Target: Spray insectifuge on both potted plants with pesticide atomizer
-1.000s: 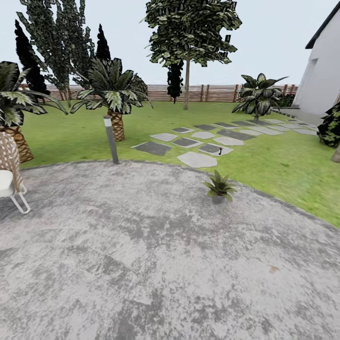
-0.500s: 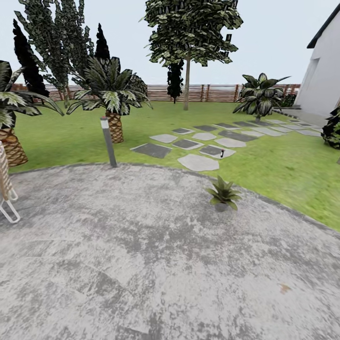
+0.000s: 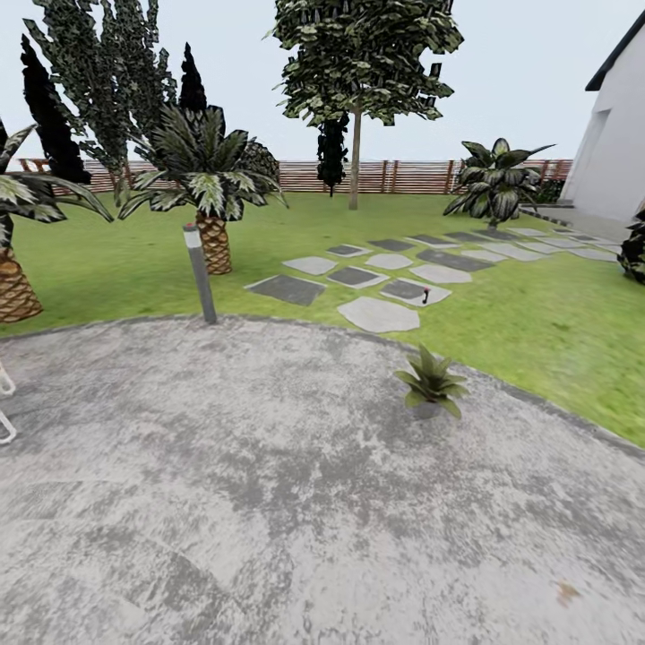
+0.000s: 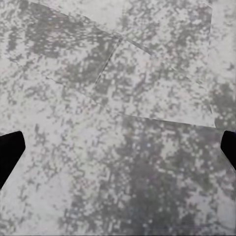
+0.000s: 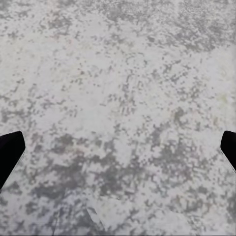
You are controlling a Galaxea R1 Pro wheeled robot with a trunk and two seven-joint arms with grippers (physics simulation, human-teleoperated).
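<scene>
One potted plant (image 3: 433, 383), a low green rosette in a small grey pot, stands near the patio's right rim in the head view. Farther off, a tiny dark upright object, the pesticide atomizer (image 3: 425, 294), stands on a pale stepping stone (image 3: 377, 314) in the garden lawn (image 3: 537, 322). It is too small to make out in detail. My left gripper (image 4: 118, 150) is open, its black fingertips (image 4: 10, 150) far apart over bare grey patio stone. My right gripper (image 5: 118, 150) is open too, nothing between its fingertips (image 5: 10, 150), above the same mottled stone.
A short grey lamp post (image 3: 200, 273) stands at the patio's far edge. Palm-like plants (image 3: 208, 179) rise behind it and at the far left (image 3: 13, 269). A white chair leg (image 3: 5, 428) pokes in at the left. A brown fence (image 3: 394, 176) and white house (image 3: 618, 134) close the garden.
The whole head view has shifted: the camera has moved forward. The chair has slid almost out at the left, and the potted plant sits lower and further right in the picture.
</scene>
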